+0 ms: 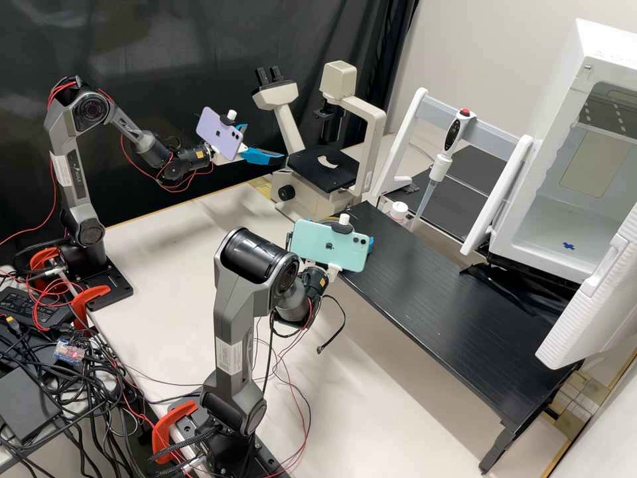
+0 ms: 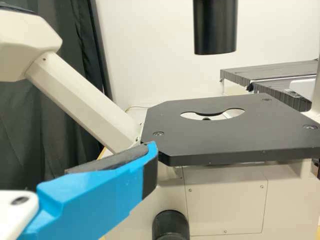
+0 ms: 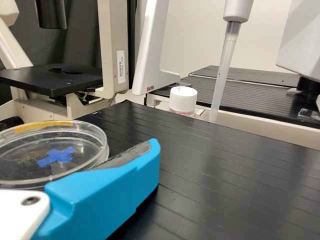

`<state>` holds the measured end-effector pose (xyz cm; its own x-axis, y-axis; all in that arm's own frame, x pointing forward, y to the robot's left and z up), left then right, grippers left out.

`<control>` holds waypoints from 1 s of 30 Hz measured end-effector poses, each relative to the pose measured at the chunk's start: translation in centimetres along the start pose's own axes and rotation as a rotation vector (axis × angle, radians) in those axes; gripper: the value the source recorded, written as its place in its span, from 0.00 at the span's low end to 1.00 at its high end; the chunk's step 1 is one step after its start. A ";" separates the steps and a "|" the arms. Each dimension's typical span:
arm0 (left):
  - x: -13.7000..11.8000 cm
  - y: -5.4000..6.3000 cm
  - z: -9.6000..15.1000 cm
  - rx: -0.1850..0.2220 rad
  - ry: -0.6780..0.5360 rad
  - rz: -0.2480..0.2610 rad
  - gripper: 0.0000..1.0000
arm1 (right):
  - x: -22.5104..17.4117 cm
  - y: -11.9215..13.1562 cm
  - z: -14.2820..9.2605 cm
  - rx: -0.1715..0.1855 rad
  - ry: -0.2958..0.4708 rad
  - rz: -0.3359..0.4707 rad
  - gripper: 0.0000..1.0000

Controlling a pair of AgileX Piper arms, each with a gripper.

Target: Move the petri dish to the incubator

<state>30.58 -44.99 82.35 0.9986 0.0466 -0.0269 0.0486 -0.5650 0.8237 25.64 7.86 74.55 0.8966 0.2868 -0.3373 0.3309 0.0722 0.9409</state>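
Claw of the right arm (image 1: 371, 245): we record it closed on the petri dish (image 3: 55, 156), one pad against the clear rim, fingers spread to the dish's width. We find the dish at the near edge of the black platform (image 1: 444, 285). Past it stand a white-capped bottle (image 3: 183, 99) and an upright pipette (image 1: 454, 133); beyond, the incubator (image 1: 604, 50), door ajar. We log the left claw (image 1: 265, 141) empty, fingers apart, beside the microscope (image 1: 373, 133).

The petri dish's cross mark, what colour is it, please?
The cross mark is blue, clearest in the right wrist view.
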 end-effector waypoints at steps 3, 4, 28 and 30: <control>0.0 0.0 0.0 0.000 0.000 0.000 1.00 | 0.1 0.2 0.0 0.010 0.003 0.006 0.00; 0.0 0.0 0.0 0.000 0.000 0.000 1.00 | 0.1 0.2 0.0 0.011 -0.002 0.005 0.00; 0.0 0.0 0.0 0.000 0.000 0.000 1.00 | 0.1 0.8 0.7 0.077 -0.016 0.007 0.00; 0.0 0.0 0.0 0.000 0.000 0.000 1.00 | 0.1 0.8 0.7 0.077 -0.016 0.007 0.00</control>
<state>30.58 -44.99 82.35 0.9986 0.0466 -0.0269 0.0486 -0.5650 0.8237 26.22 7.23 75.27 0.9034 0.2721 -0.3314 0.3455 -0.0041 0.9384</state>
